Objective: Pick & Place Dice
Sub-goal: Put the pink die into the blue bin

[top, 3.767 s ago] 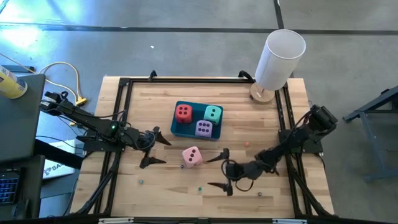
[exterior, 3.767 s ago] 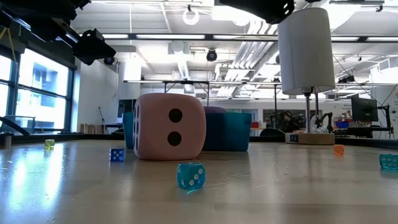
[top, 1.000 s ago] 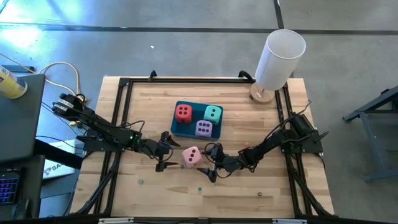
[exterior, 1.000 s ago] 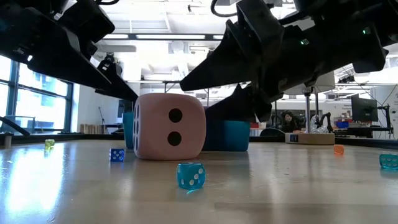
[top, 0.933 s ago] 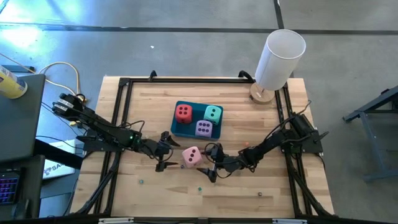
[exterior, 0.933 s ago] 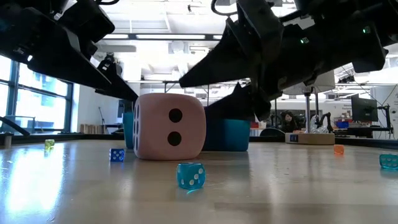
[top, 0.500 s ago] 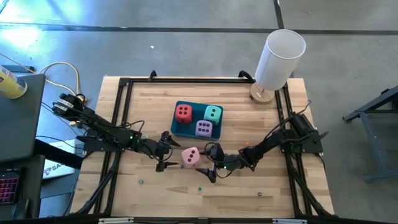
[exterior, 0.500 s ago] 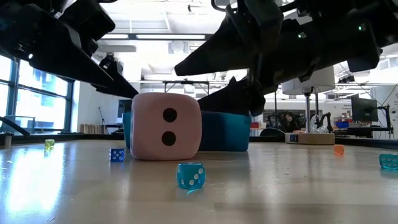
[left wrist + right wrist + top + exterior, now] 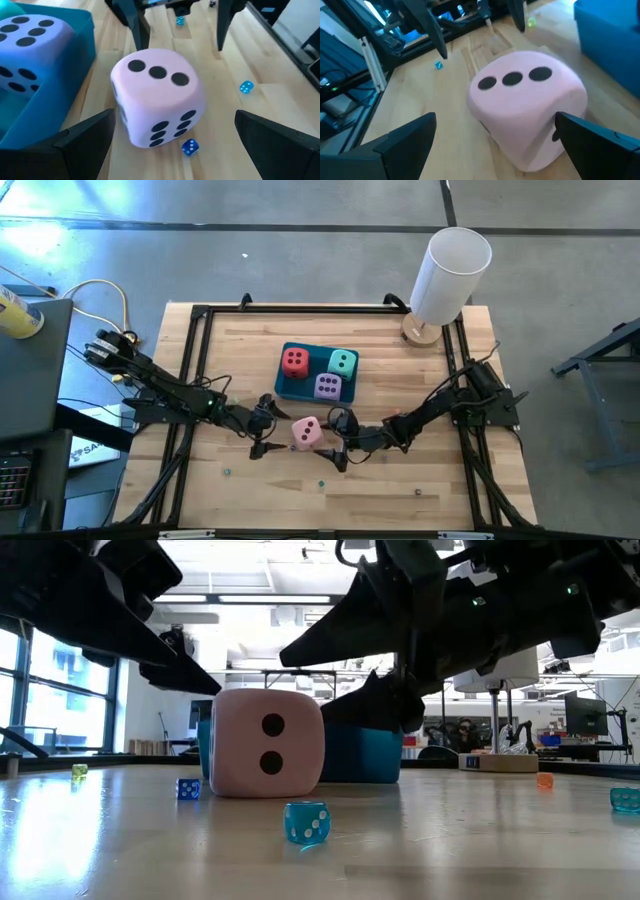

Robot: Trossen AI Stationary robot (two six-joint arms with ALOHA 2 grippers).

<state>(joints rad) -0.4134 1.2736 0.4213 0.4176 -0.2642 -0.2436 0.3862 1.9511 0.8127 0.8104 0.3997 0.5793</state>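
Wooden tabletop (image 9: 400, 480) fills the high view: a blue tray (image 9: 283, 385) holds the red die (image 9: 295, 362), teal die (image 9: 343, 363) and purple die (image 9: 328, 387), while the pink die (image 9: 306, 433) sits on the boards just below it. The left hand (image 9: 262, 425) and right hand (image 9: 338, 440) flank the pink die, both spread wide, gripping nothing.

Low view: the pink die (image 9: 265, 756) stands before the tray (image 9: 365, 755), dark fingers overhead.

Each wrist view shows the pink die (image 9: 157, 102) (image 9: 527, 107) between open fingers.

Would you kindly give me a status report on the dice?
Both pincers open, left pincer and right pincer flanking pink die on table. Other three in blue tray. Path unobstructed.
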